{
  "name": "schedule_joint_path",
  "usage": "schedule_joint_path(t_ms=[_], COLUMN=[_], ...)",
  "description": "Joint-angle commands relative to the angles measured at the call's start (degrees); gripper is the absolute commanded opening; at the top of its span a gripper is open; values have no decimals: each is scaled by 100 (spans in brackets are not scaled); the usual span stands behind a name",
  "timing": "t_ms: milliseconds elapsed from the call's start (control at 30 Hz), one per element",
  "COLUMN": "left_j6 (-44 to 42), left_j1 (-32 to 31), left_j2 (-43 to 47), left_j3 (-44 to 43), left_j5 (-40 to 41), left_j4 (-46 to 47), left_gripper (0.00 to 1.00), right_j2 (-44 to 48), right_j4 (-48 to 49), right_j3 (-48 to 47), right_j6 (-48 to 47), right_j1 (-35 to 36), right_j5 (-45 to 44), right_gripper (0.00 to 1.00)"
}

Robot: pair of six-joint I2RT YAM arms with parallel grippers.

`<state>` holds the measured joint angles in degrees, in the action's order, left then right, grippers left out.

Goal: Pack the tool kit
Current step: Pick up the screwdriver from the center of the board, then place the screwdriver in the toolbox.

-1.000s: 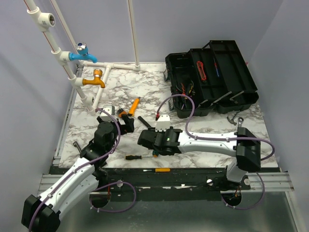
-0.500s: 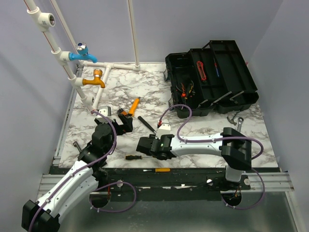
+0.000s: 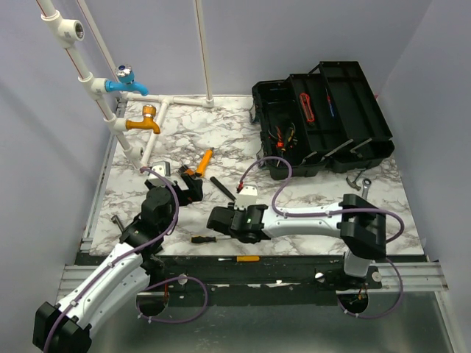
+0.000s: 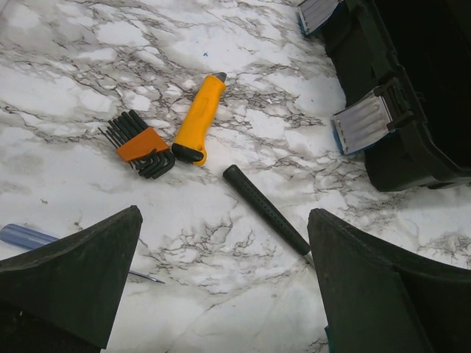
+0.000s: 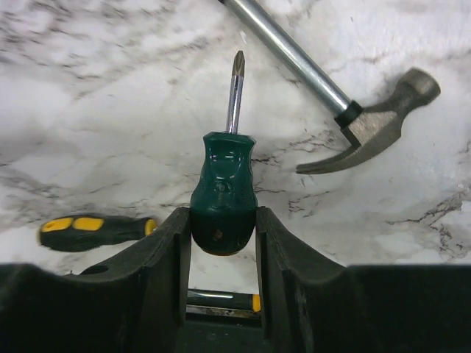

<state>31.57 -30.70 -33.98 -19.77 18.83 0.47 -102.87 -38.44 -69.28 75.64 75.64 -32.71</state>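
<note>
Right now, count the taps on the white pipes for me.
2. A blue tap sits on the pipework at the table's far left, and an orange tap sits lower on it. None seems hidden.

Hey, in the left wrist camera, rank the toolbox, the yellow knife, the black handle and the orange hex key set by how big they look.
1. toolbox, largest, though the frame edge cuts it off.
2. black handle and yellow knife: too close to rank; the handle looks longer, the knife thicker.
3. orange hex key set, smallest.
</note>
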Motion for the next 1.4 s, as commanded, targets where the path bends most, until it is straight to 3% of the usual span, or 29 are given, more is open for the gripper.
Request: schedule_joint_path(t_ms=[0, 200, 500, 633, 833, 1133, 1267, 1367], left_j6=[-1, -37, -151, -164, -203, -266, -294, -310], left_j1=[29, 29, 29, 29, 30, 29, 29, 29], left_j2=[-86, -135, -203, -241, -384, -519, -518, -510], left_j3=[61, 54, 114, 146, 169, 122, 122, 127], left_j5=[38, -27, -412, -435, -458, -378, -322, -276], left_j4=[56, 89, 315, 404, 529, 516, 523, 498], left_gripper=[98, 98, 97, 96, 96, 96, 96, 96], right_j2=[693, 1590, 2360, 2179, 1584, 652, 609, 669], right_j4=[455, 1013, 1248, 946, 934, 888, 906, 932], right_j3=[-156, -214, -751, -1306, -1784, -2237, -2231, -2222], right_j6=[-789, -2302, -4863, -5007, -5169, -5005, -4924, -4842], right_j1=[-99, -800, -3752, -5388, -6548, -7365, -7462, -7522], right_j5=[-683, -951, 79, 948, 1363, 2110, 1852, 1639], right_gripper=[21, 17, 17, 16, 16, 21, 29, 29])
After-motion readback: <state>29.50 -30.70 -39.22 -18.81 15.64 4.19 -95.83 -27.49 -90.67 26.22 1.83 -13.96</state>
